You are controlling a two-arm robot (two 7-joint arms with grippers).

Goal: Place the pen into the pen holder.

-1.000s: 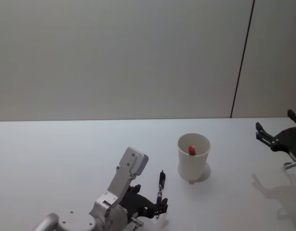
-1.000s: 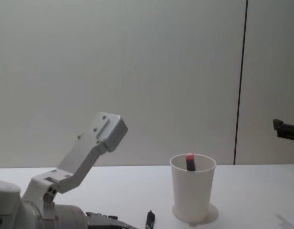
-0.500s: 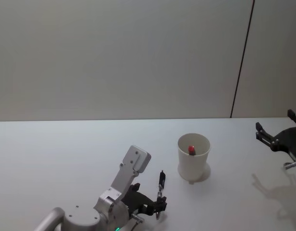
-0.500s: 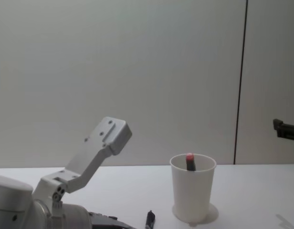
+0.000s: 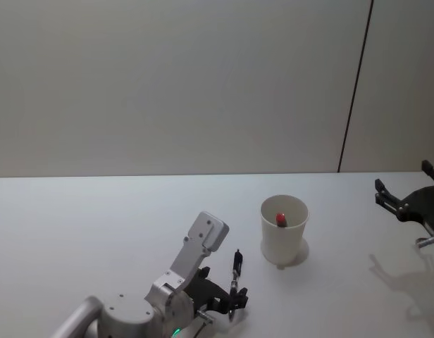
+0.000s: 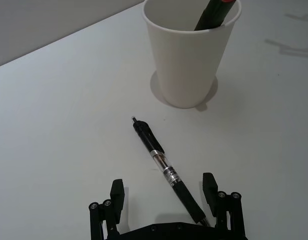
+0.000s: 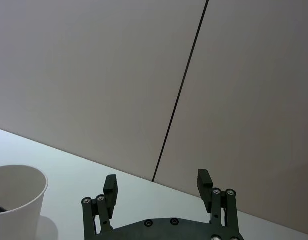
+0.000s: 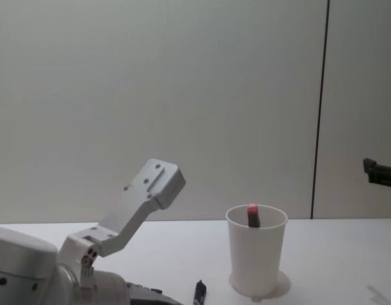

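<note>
A black pen (image 6: 162, 162) lies flat on the white table, short of the pen holder (image 6: 189, 55), and also shows in the head view (image 5: 237, 266) and the chest view (image 8: 198, 293). The pen holder (image 5: 283, 229) is a white paper cup standing upright (image 8: 256, 254) with a red-capped dark marker (image 5: 280, 218) in it. My left gripper (image 6: 163, 186) is open low over the table. The pen's grip end lies between its fingers, close to one of them. The left gripper (image 5: 225, 301) sits at the front centre. My right gripper (image 5: 401, 182) hangs open at the far right (image 7: 157, 180).
The white table (image 5: 97, 225) stretches left and behind the cup. A grey wall with a dark vertical seam (image 5: 354, 91) stands behind it. The cup's rim (image 7: 16, 172) shows at the edge of the right wrist view.
My left arm has shifted a little forward and right, bringing its open gripper closer around the pen's near end. Pen, cup and right arm have not moved.
</note>
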